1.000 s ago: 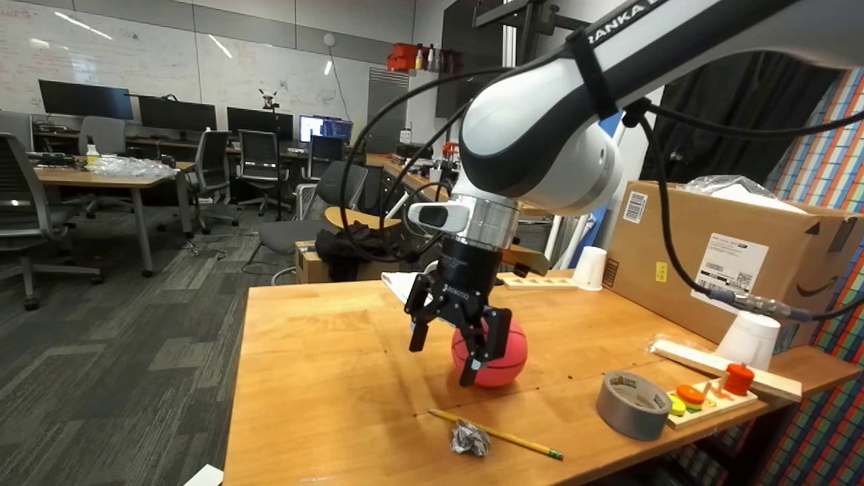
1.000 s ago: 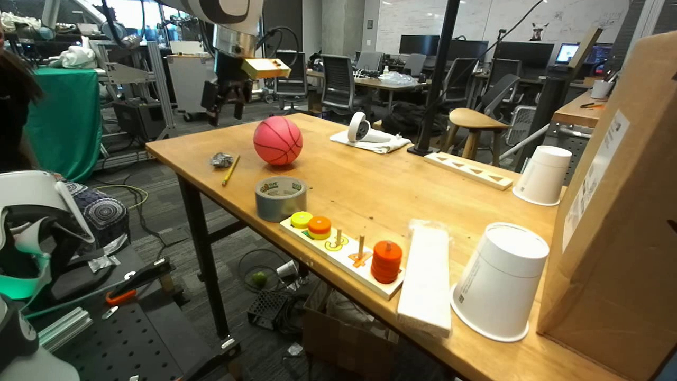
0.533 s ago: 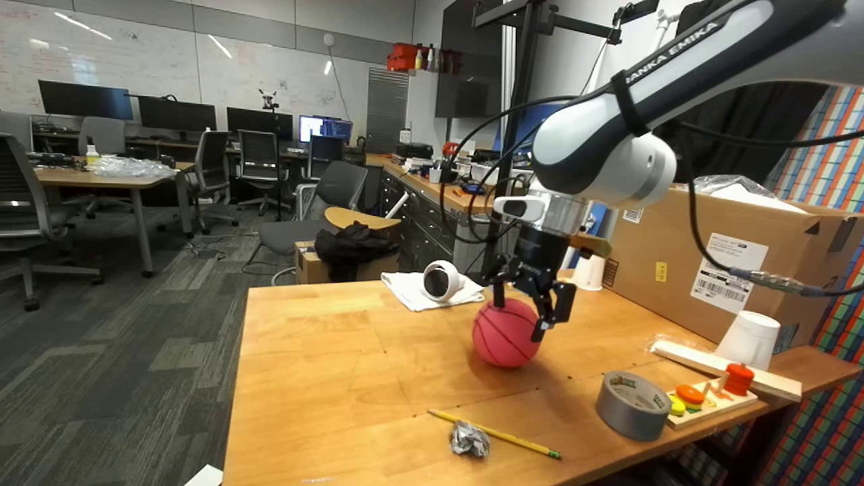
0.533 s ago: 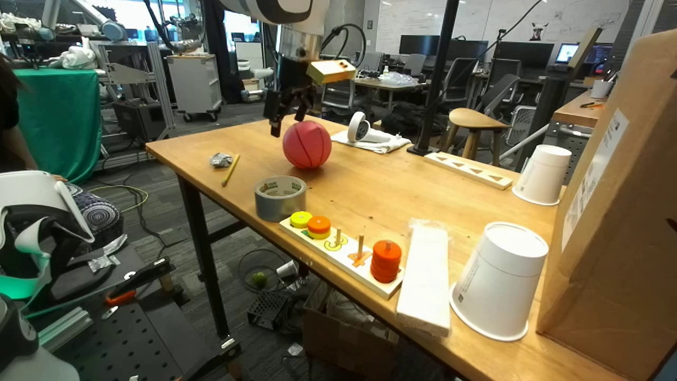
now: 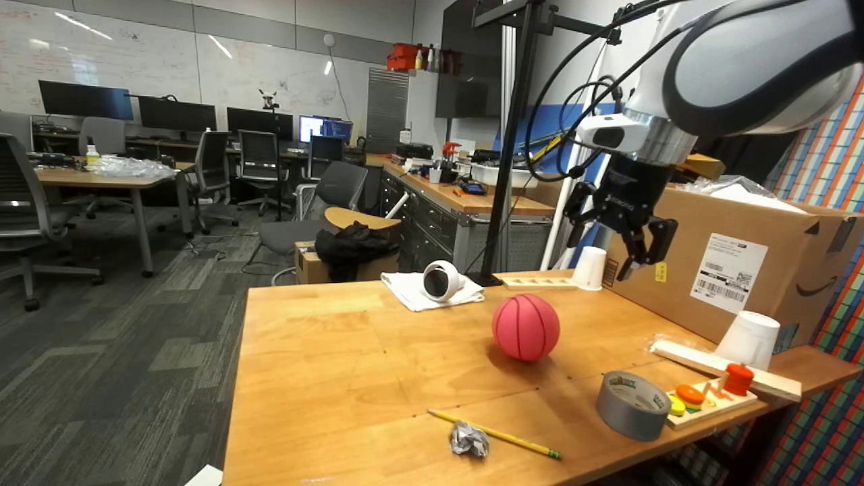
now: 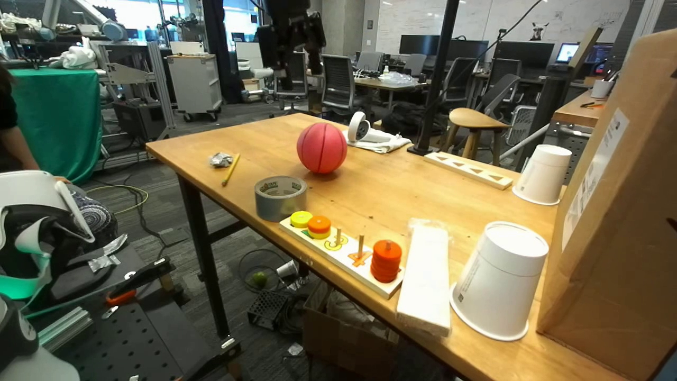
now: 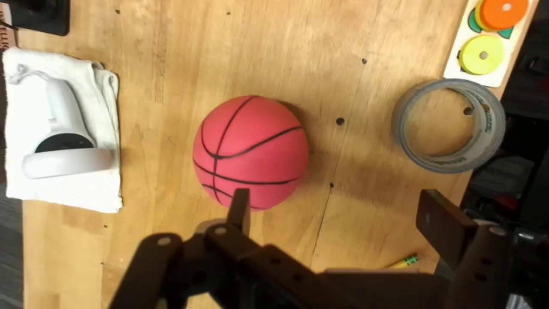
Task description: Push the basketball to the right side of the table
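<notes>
peg board (image 6: 344,256) reads 3 and 4. tape roll (image 6: 280,205) reads "tape" inside, rest fuzzy. gripper (image 5: 599,255) says "robotiq", blurry. cardboard box (image 5: 783,283): curved-arrow logo (image 5: 813,294), white label (image 5: 729,273) print too small to read.

The ball (image 7: 253,146) looks matt and rubbery, the table (image 5: 324,391) smooth, slightly glossy wood, the towel (image 7: 98,111) cloth, the big box (image 5: 668,229) matt cardboard.

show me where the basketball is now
In the wrist view, the basketball sits on the table just left of centre, between the white cloth at left and the tape roll at right.
</notes>
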